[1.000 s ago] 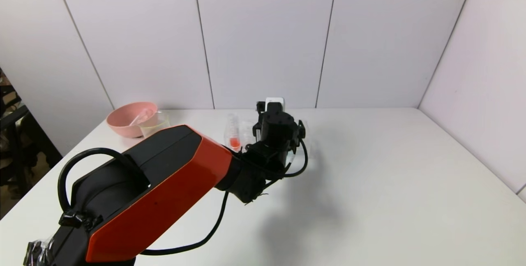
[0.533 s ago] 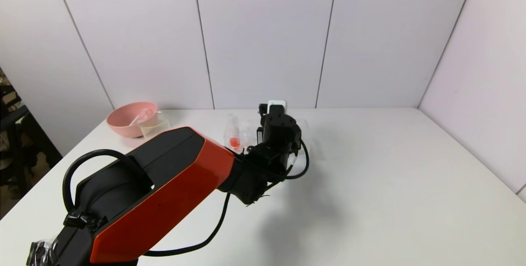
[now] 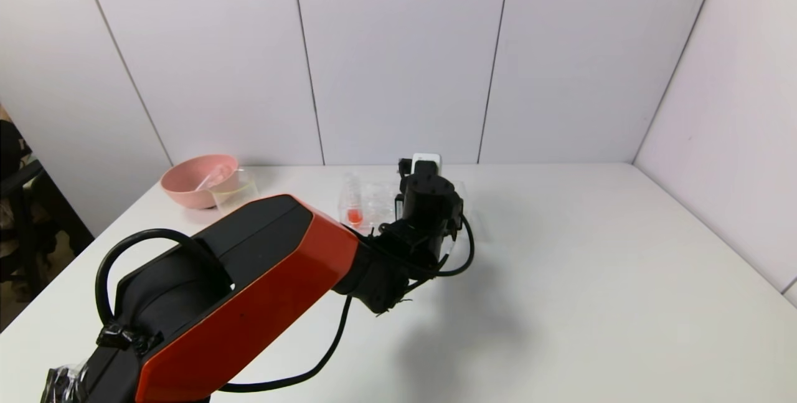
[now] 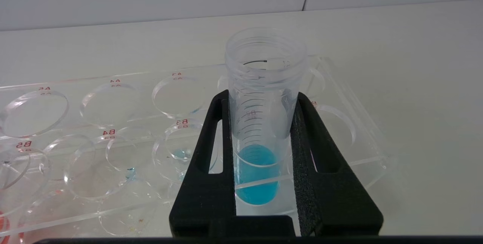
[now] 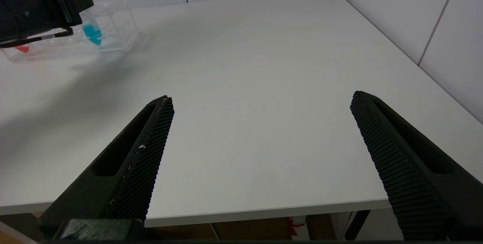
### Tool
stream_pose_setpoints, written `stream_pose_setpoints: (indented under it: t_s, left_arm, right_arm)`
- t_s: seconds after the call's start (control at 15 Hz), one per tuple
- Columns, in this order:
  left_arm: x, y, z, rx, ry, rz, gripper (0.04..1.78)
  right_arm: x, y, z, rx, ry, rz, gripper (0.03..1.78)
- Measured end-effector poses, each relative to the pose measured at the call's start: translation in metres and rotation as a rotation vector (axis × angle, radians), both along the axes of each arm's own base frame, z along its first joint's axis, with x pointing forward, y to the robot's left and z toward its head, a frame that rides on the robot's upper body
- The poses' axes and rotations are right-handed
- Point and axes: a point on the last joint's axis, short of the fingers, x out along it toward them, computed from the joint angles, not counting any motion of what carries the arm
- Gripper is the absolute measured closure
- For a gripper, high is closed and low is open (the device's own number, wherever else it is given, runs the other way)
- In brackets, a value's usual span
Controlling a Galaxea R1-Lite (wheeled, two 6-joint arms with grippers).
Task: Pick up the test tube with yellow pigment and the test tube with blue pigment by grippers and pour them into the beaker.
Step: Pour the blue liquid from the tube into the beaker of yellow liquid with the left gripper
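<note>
Tubes with blue liquid: one (image 4: pixel 260 131)
Tubes with red liquid: one (image 3: pixel 353 200)
Tube racks: one (image 4: pixel 351 131)
Pink bowls: one (image 3: pixel 196 180)
Beakers: one (image 3: pixel 235 188)
Worktops: one (image 3: pixel 591 266)

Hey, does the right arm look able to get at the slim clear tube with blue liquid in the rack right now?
Probably not: the left gripper is already shut on the slim clear tube with blue liquid, while the open right gripper sits far off over bare white table.

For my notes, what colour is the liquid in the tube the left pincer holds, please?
Blue, clearest in the left wrist view.
</note>
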Motion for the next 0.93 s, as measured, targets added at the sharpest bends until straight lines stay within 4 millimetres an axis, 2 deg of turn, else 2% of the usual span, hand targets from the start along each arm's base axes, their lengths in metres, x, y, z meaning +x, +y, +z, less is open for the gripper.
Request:
stream_pose_setpoints:
  t_s: [0.4,0.93]
  left_arm:
    - [0.0,0.0,0.004,0.002,0.001,0.003,1.38]
    - [-0.002,0.003,0.026,-0.006,-0.006,0.001,1.38]
  right_arm:
    - [0.0,0.0,0.0,0.0,0.0,0.0,0.1]
    - [0.0,0.0,0.0,0.0,0.0,0.0,0.1]
